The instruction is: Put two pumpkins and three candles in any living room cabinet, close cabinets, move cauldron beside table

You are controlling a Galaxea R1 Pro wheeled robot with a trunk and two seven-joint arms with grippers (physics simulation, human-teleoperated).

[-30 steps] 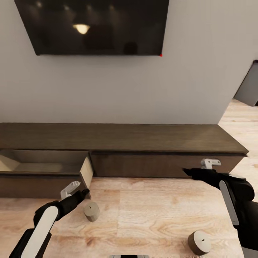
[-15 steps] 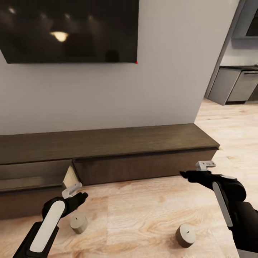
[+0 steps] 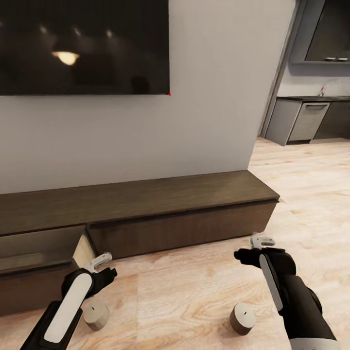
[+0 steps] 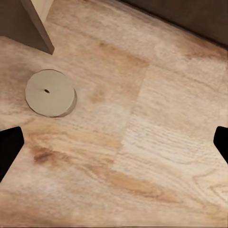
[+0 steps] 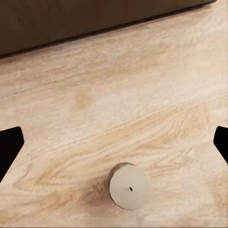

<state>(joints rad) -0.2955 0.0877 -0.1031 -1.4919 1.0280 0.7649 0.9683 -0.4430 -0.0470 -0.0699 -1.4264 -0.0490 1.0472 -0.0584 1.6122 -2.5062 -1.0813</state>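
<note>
Head view – cabinet: long low dark-brown wood unit against the pale wall, long axis running along the wall, right end free beside open floor.
Head view – drawer: left drawer pulled out toward the robot, pale light-wood side panel showing at its corner; the flat front to its right sits flush.
Head view – left candle: squat tan cylinder upright on the wood floor, just in front of the open drawer's corner, partly behind the left arm.
Head view – right candle: same squat shape, upright, small dark wick dot on the flat top, well clear of the cabinet, near the right forearm.
Head view – left gripper: hangs above the left candle; opening hard to judge here.
Head view – right gripper: over bare floor between cabinet and right candle; opening hard to judge here.
Head view – surroundings: dark glossy TV on the wall; grey kitchen units far right; wide free floor to the right.
Left wrist view – candle: seen from above, round flat top, wick hole centred, close to the drawer corner; black fingertips at both edges, jaws spread wide, holding nothing.
Right wrist view – candle: top-down, round, matte tan, alone on grained planks; cabinet front beyond; fingertips far apart, jaws spread, empty.
</note>
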